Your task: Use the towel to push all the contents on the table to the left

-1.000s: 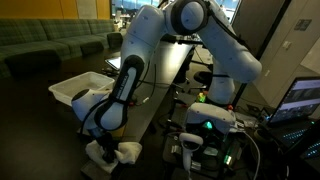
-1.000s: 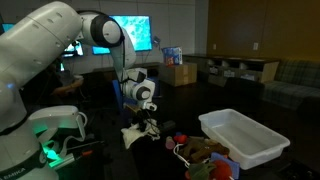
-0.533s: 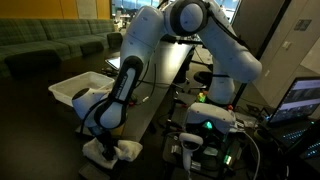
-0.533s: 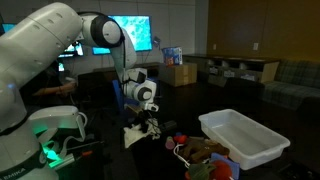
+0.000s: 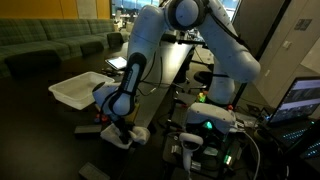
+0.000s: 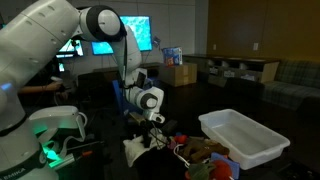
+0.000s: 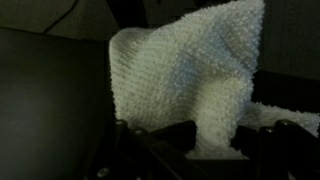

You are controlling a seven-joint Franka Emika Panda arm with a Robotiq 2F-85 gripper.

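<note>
My gripper (image 5: 120,127) is shut on a white towel (image 5: 128,135), which hangs from the jaws down onto the dark table (image 5: 160,100). In an exterior view the gripper (image 6: 150,124) holds the towel (image 6: 135,149) right beside small red items (image 6: 170,141) and a pile of mixed objects (image 6: 205,153). The wrist view is filled by the towel (image 7: 190,70), pinched between the two dark fingers (image 7: 200,135). What lies under the towel is hidden.
A white plastic bin (image 5: 80,88) stands on the table beyond the gripper; it also shows in an exterior view (image 6: 245,136) behind the pile. Monitors, cables and a lit green controller (image 5: 207,124) stand beside the table.
The gripper has carried the towel a short way over the table, toward the red items and the pile. The towel now hangs more bunched from the jaws.
</note>
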